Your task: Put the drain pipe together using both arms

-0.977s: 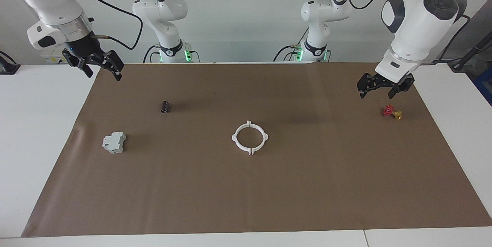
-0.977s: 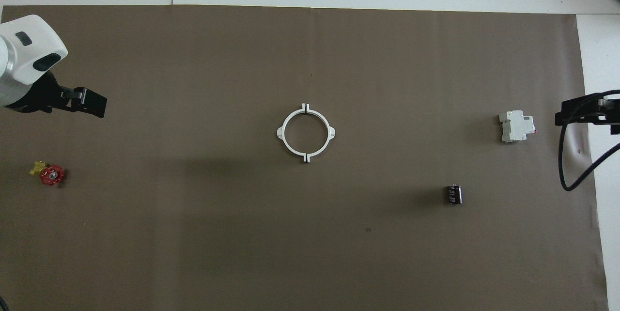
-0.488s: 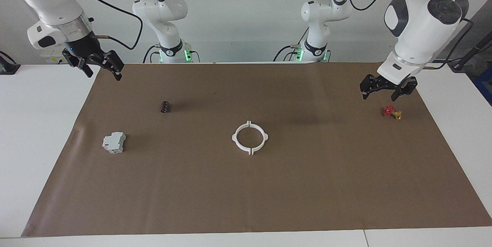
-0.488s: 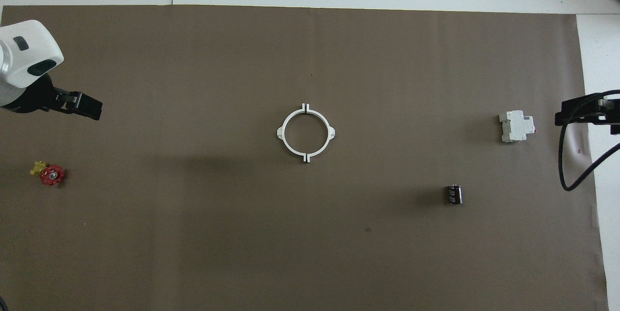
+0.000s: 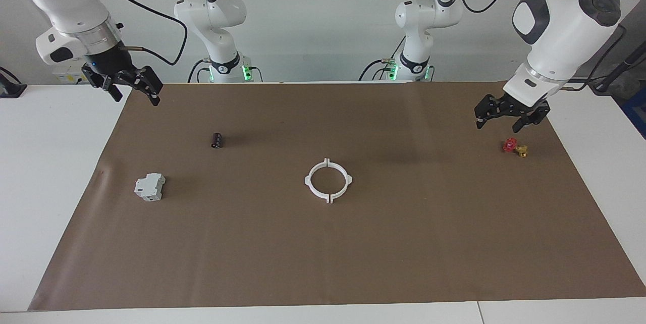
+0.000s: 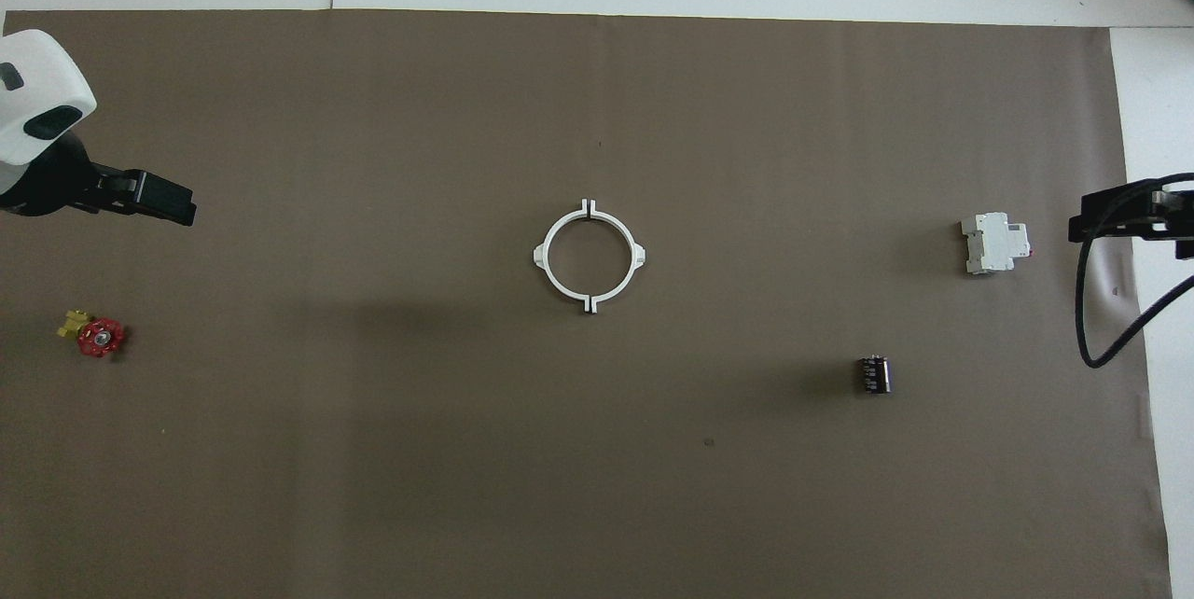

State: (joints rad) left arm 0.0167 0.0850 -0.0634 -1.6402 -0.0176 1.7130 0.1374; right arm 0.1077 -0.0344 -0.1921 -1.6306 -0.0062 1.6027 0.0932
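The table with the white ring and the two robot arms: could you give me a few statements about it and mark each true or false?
1. The two ring halves lie together as a ring on the brown mat. True.
2. The left gripper holds one half. False: it is open, in the air over the mat, holding nothing.
3. The right gripper is open and empty. True.
4. The red valve lies inside the ring. False: it lies toward the left arm's end.
5. The grey block lies nearer to the robots than the dark cylinder. False: it lies farther.
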